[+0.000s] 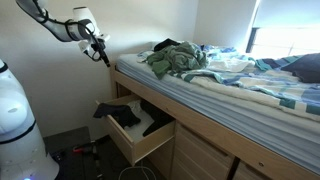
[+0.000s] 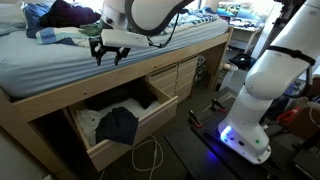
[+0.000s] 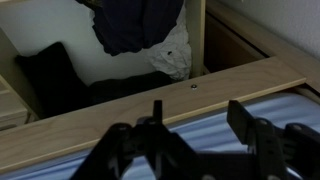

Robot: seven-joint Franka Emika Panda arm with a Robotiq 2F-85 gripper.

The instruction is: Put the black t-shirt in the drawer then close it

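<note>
The single gripper (image 2: 108,52) hangs above the one pulled-out drawer (image 2: 155,115), over the edge of the bed (image 1: 250,85), its jaws well apart, holding and touching nothing. One black t-shirt (image 2: 118,125) hangs partly over the drawer's front edge, one white cloth (image 2: 88,120) just beside it; one green garment (image 1: 175,60) lies on the bed above the drawer

No legible text, labels, brands or nos. in any view, ext. or wrist
</note>
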